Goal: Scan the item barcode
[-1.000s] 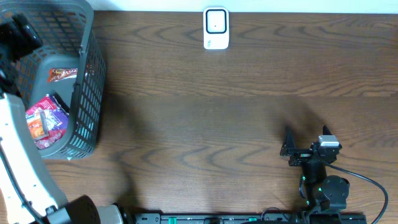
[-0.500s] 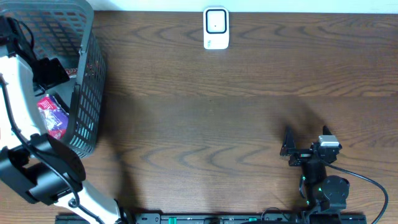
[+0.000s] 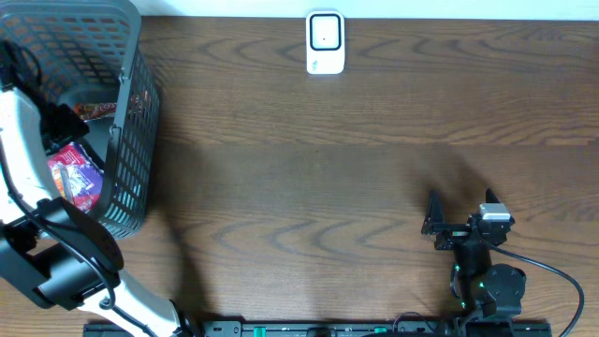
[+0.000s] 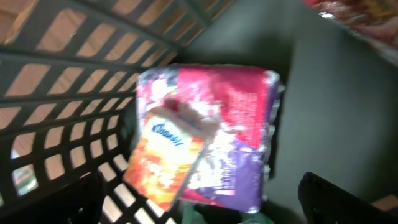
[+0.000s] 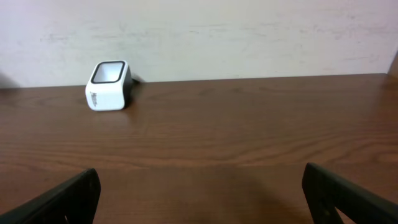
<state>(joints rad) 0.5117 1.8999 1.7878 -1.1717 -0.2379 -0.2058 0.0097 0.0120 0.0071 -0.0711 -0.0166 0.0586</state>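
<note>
Since the earlier frames the left arm has swung in from the far left edge, and its left pincer (image 4: 199, 186) now hangs inside the single grey basket (image 3: 131, 112) at the table's (image 3: 328, 187) left end; the right arm has not moved. There are two arms, one basket and one white scanner (image 3: 325, 42), which stands at the table's far edge, well apart from the basket. Three items are visible in the basket. A red-and-purple pack (image 4: 236, 118) lies on its floor, an orange Kleenex packet (image 4: 165, 158) lies on that pack, and a red snack packet (image 3: 95, 109) lies nearer the far wall. In the blurred left wrist view the Kleenex packet lies flat with its printed face up, its long axis running from upper right to lower left. The left pincer's fingers are spread wide above the packet, holding nothing. The right pincer (image 5: 200, 177), equally spread and empty, is held well above the table, facing the scanner.
</note>
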